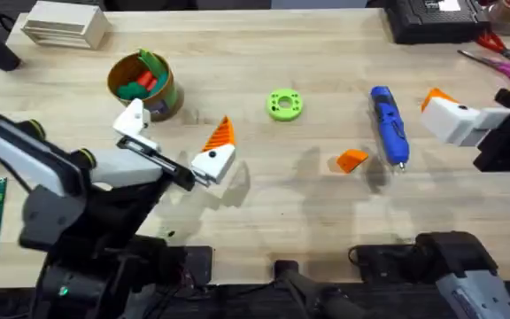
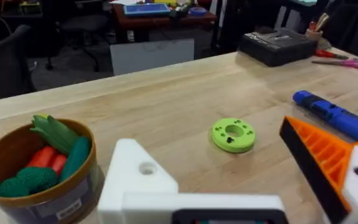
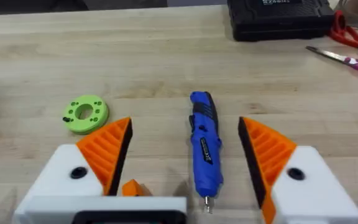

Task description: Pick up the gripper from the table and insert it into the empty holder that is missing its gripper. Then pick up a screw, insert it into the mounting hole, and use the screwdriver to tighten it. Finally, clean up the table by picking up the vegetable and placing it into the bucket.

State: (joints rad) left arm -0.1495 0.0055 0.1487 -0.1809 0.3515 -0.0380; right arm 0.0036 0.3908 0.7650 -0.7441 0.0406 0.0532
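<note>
Overhead, we see the small orange ribbed wedge tip (image 1: 351, 160) lying loose on the pale plank worktop (image 1: 264, 204), just beside the blue pen-shaped screwdriver (image 1: 389, 125). Our left hand (image 1: 173, 142) is spread, one white holder (image 1: 132, 118) bare near the tan yellow-rimmed bucket (image 1: 142, 82). Our right hand (image 3: 185, 158) hovers released above the screwdriver. We judge nothing done yet.

- One loose orange gripper (image 1: 351, 160) on the table (image 1: 264, 53), lower right of centre.
- One blue screwdriver (image 1: 390, 125), right of centre.
- One lime-green ring (image 1: 284, 105), centre.
- One bucket (image 1: 140, 84), upper left, holding several toy vegetables.
- One pair of scissors (image 1: 500, 64), upper right.
- Two robot arms, one each side.
</note>
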